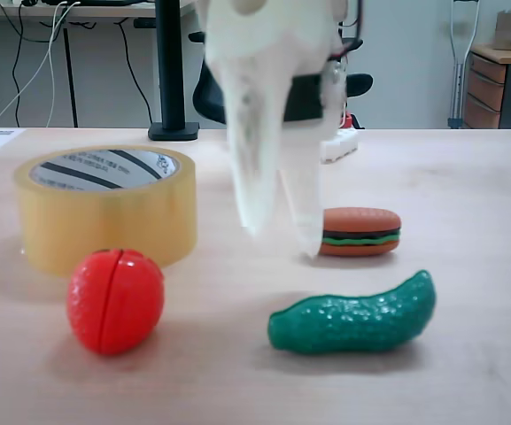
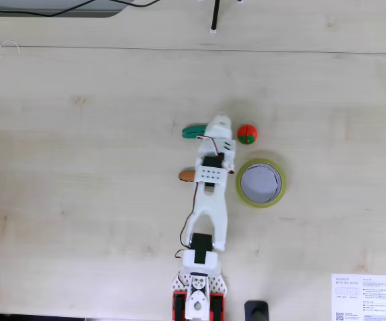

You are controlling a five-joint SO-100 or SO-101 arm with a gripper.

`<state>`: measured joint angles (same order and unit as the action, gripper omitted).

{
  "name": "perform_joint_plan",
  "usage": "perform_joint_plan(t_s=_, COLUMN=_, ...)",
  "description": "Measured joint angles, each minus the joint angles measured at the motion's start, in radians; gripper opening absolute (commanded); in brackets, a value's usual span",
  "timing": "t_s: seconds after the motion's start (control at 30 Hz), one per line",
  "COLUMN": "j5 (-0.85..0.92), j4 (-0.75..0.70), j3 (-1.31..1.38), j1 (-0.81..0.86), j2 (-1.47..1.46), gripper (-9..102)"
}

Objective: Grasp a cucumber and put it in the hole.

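Note:
The dark green, bumpy cucumber [image 1: 352, 319] lies on its side on the wooden table near the front in a fixed view; from above its end [image 2: 193, 130] shows left of the gripper head. My white gripper [image 1: 283, 241] hangs blurred above the table, behind and left of the cucumber, fingers wide apart and holding nothing. From above, the gripper [image 2: 218, 127] sits between cucumber and tomato. The yellowish tape roll [image 1: 104, 221] stands at the left, its hole [image 1: 104, 168] facing up. In the top-down view, the roll [image 2: 261, 204] and hole [image 2: 259, 182] lie right of the arm.
A red toy tomato [image 1: 115, 301] sits in front of the roll, also right of the gripper from above [image 2: 247, 134]. A toy burger [image 1: 360, 232] lies behind the cucumber. My white base and a black stand foot [image 1: 174, 131] are at the back.

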<state>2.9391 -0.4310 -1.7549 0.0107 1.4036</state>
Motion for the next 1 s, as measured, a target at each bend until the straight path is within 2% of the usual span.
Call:
perform_joint_plan(t_s=0.47, j5=0.0, j4=0.0, j3=0.075, j1=-0.083, j2=-0.123, gripper=44)
perform_joint_plan(t_s=1.0, j5=-0.003, j4=0.017, j3=0.219, j1=-0.087, j2=-0.261, gripper=38)
